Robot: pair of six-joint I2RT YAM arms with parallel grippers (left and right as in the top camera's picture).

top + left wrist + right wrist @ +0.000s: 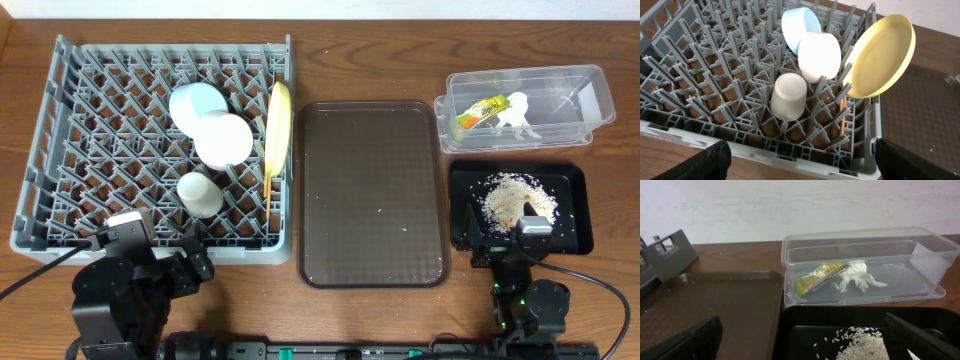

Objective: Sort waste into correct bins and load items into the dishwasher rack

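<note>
Left hand (192,262) & right hand (512,248) are both wide apart w/ nothing in them, left by the near edge of the dishwasher rack (60,130), right over the near end of the black tray (570,190). Yellow plate (279,125), blue bowl (192,103), white bowl (222,140), cup (200,194) & chopsticks (842,117) are in the rack; wrapper (480,110) & white scrap (520,112) lie in the clear tub (590,100), rice grains (512,195) in the black tray. I think the plate, leaning on its edge at the rack's right side, could tip if the left hand bumps the rack, & a low right hand could knock the tray & spill rice on the worktop (380,60).
</note>
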